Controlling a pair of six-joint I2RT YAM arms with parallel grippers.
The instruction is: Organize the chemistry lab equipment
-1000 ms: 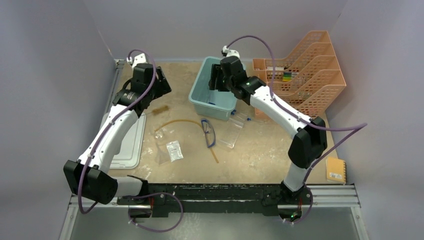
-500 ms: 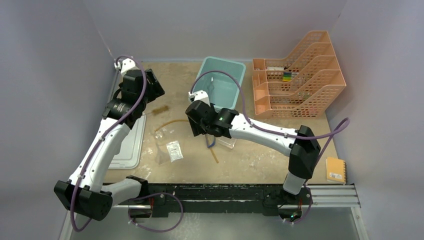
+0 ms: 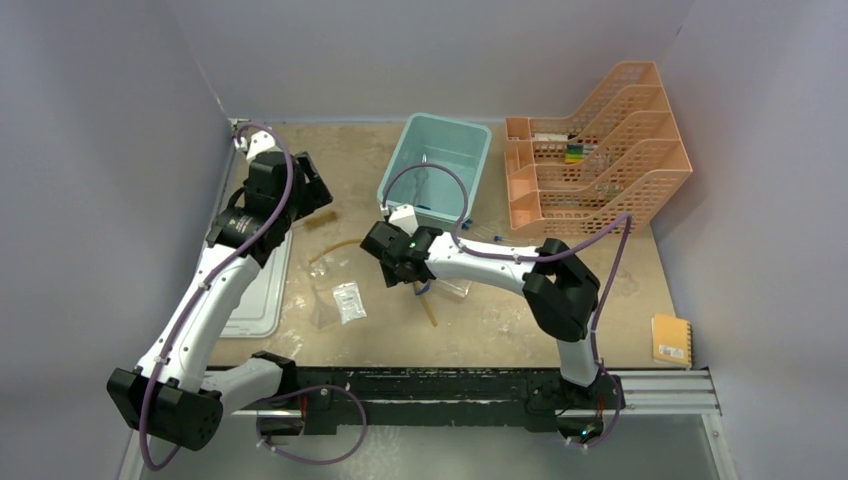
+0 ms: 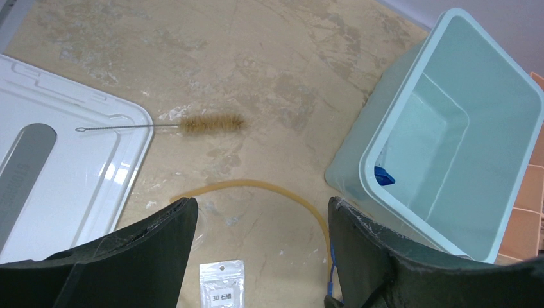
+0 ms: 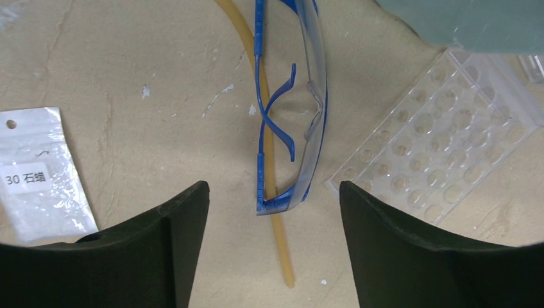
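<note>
Right gripper (image 5: 272, 189) apart over goggles (image 5: 312, 96), pre-grasp. Next: pinch frame, avoid tube (image 5: 282, 256); bin (image 3: 460, 140) at 12 o'clock. Left gripper (image 4: 263, 208) apart, empty.

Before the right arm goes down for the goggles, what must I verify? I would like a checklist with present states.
1. Right gripper open, jaws either side of goggles: ok.
2. Amber tube free of goggles: not ok, they lie across it.
3. Clear rack apart from goggles: cannot tell, very close.
4. Bin has room: ok.
5. Left gripper away, open, empty: ok.
</note>
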